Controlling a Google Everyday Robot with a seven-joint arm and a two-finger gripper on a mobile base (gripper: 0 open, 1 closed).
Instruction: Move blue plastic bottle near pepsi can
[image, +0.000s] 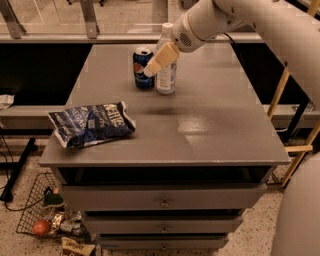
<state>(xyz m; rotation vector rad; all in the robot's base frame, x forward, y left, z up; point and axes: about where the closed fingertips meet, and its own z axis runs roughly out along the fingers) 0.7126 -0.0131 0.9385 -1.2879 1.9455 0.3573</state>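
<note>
Count, 1 table. On its top I see 1 blue plastic bottle, 1 pepsi can and 1 chip bag, 3 items in all. Drawer fronts under the top: 3, each with 1 knob. Floor, left of the table: 1 wire basket holding 1 round red-orange item; its other contents are too jumbled to count. My jaws: 1 pair, at the bottle's upper half, far side of the table.
</note>
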